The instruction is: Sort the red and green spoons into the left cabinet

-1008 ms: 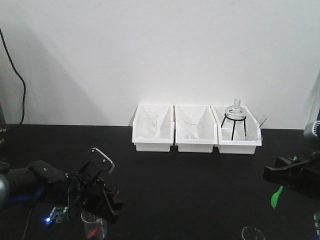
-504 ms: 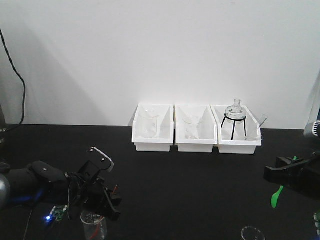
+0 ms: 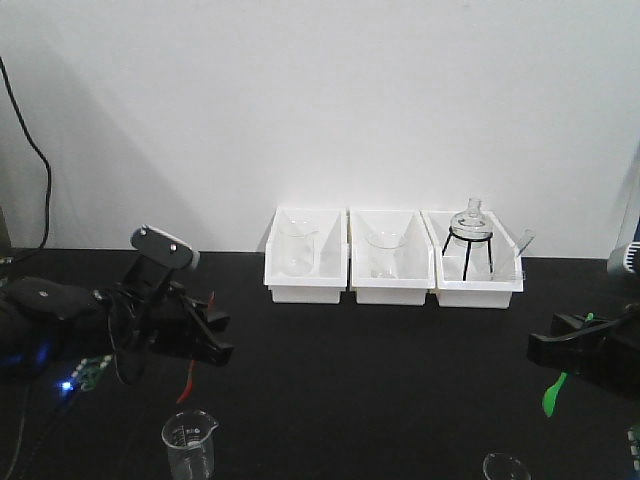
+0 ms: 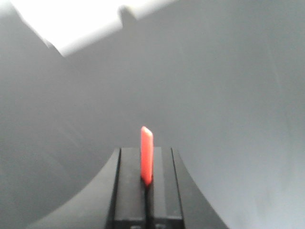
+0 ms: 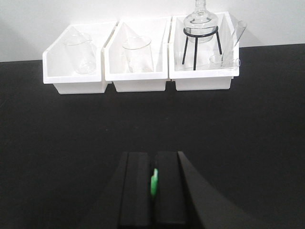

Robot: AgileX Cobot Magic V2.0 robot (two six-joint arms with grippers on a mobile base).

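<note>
Beaker (image 3: 188, 441) near left end effector (image 3: 221, 338)

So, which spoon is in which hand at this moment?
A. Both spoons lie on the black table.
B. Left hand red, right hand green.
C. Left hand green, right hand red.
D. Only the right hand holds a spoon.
B: the left wrist view shows the left hand shut on the red spoon, and the right wrist view shows the right hand shut on the green spoon.

Row of three bins (image 3: 391, 292) at the table's (image 3: 380, 380) back, beaker (image 3: 188, 445) front-left before my left gripper (image 3: 212, 338), possibly another glass (image 3: 505, 466) front-right.
</note>
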